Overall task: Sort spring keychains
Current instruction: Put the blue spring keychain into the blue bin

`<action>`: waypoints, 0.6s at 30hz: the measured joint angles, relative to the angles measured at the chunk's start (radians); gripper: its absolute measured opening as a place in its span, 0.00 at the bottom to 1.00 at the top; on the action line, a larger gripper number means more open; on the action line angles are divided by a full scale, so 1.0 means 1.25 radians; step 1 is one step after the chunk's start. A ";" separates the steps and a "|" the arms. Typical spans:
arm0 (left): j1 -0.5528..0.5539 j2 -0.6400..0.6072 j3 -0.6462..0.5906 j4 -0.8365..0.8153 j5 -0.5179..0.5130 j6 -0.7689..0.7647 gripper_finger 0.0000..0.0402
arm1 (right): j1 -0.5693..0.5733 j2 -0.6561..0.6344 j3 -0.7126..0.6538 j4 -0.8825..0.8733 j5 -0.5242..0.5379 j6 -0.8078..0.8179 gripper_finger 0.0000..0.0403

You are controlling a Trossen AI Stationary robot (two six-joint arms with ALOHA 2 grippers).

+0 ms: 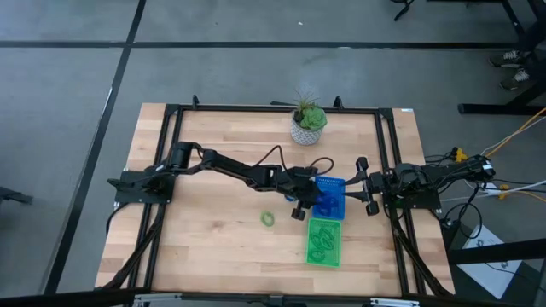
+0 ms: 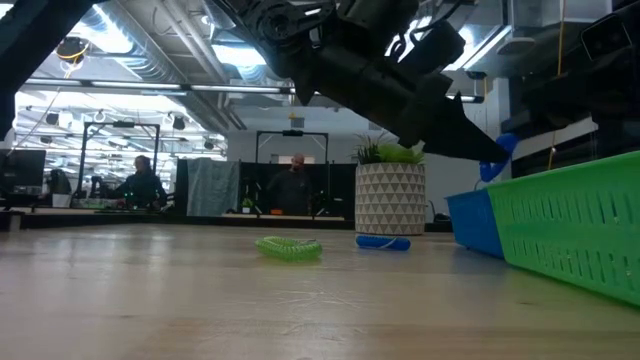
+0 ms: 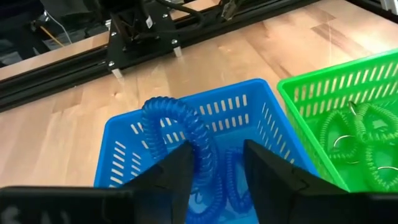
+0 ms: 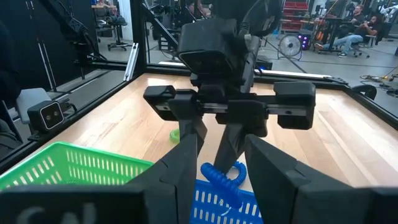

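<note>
My left gripper point(image 1: 310, 196) hovers over the blue tray point(image 1: 334, 205), shut on a blue spring keychain point(image 3: 177, 121). More blue coils lie inside that tray. The green tray point(image 1: 324, 242) beside it holds several green keychains point(image 3: 360, 137). One green keychain point(image 1: 269, 219) lies loose on the wood, and in the low view a blue one point(image 2: 383, 242) rests on the table near it. My right gripper point(image 1: 366, 184) waits open at the right of the blue tray, facing the left gripper point(image 4: 211, 160). My left gripper pinches the blue spring keychain between its two fingers, on a stretch of coil point(image 3: 205, 163) next to one finger point(image 3: 177, 177). The fingers slant down from above. The coil is lifted over the blue tray, one loop arching out past the fingertips and an end hanging below point(image 4: 225, 175).
A potted plant point(image 1: 307, 124) stands at the table's far edge, behind the trays. Black frame rails point(image 1: 388, 153) run along the table's sides. Bare wood lies to the left of the trays. People sit in the room beyond the table.
</note>
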 joint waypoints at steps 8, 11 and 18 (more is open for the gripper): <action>-0.003 -0.004 0.000 -0.006 0.000 -0.018 0.35 | 0.000 0.000 0.000 0.000 0.000 0.000 0.34; -0.003 -0.005 0.000 -0.035 0.000 -0.043 0.34 | 0.000 0.000 0.000 0.000 0.000 0.000 0.34; 0.002 -0.005 0.061 -0.184 0.011 -0.111 0.35 | 0.000 0.000 0.000 0.000 0.000 0.000 0.34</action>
